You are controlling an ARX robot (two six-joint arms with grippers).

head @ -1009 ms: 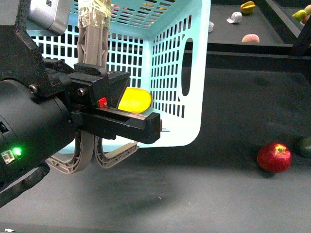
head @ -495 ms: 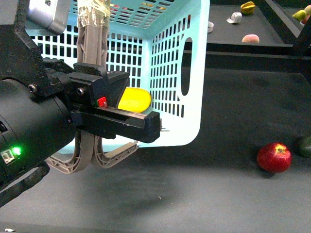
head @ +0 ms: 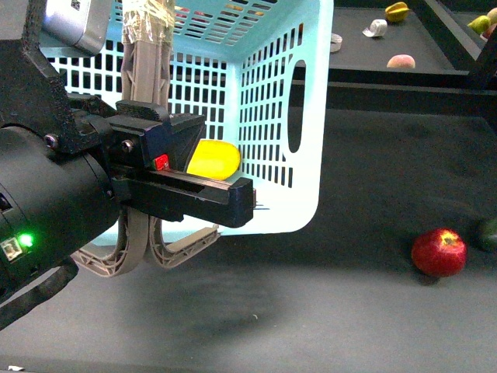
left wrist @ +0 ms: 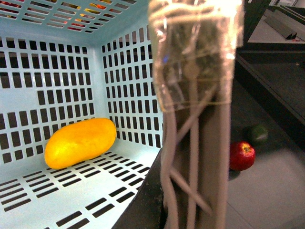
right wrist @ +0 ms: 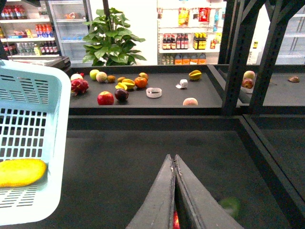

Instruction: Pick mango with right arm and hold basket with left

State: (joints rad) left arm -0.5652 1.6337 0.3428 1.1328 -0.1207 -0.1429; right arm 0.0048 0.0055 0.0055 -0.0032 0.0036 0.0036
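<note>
**A:** Where is the mango?

**B:** The mango (head: 213, 159), smooth and bright yellow, lies inside the basket (head: 307, 116), on slotted plastic near an inner corner. It is the only thing visible in there. Nothing is holding it.

**A:** How is the basket held?

**B:** The left gripper (head: 178, 175) has its grey-brown fingers (head: 146, 70), which are bound with clear tape, clenched on the basket's wall. The pale turquoise basket looks tipped, with its open side towards the robot. A shadow on the table (head: 365, 318) beneath suggests it is raised, probably to steady it as the task asks. I cannot tell whether any edge touches down.

**A:** And the right arm?

**B:** The right gripper (right wrist: 175, 191) shows only in its wrist view. Its jaws are pressed together with nothing between them, above the dark table and well apart from the basket. With the mango already inside, the picking looks done.

**A:** Anything else nearby?

**B:** A red apple (head: 439, 252) and a dark green fruit (head: 489, 233) sit loose on the table, well to the basket's right. Other fruit lies on a far shelf (right wrist: 157, 102).
</note>
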